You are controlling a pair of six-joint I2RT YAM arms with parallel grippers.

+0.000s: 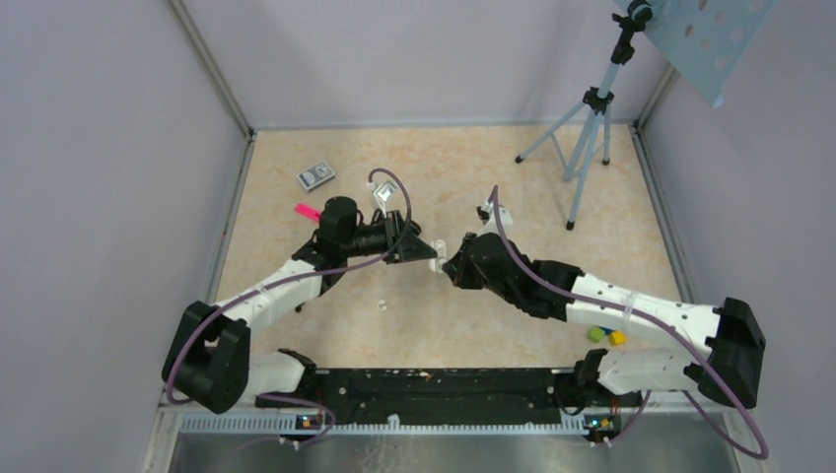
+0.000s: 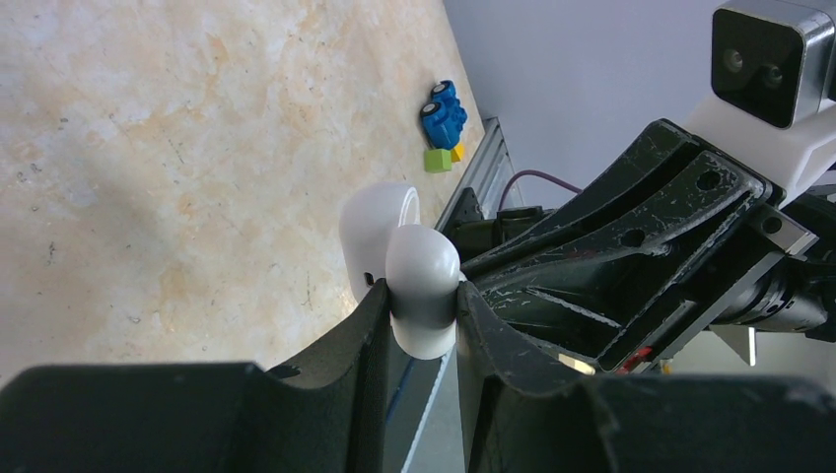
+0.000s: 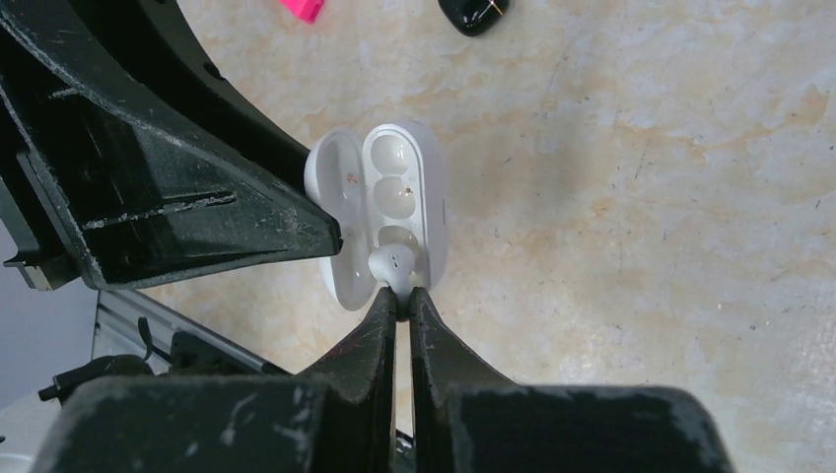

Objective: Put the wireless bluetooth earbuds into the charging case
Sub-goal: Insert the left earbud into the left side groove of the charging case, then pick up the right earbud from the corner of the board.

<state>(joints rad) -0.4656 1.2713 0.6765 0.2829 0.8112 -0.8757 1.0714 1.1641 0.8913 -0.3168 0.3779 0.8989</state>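
**Top external.** The left gripper and right gripper meet tip to tip above mid-table. What they carry is too small to tell. 1 small white bit lies apart on the table.

**Left wrist.** The 2 fingers of the left gripper are pressed on a white charging case, held clear of the table.

**Right wrist.** The case is open, its lid swung left and its wells exposed. The right gripper's fingers, almost together, pinch 1 white earbud at the nearest well. A black glossy object lies at the top edge.
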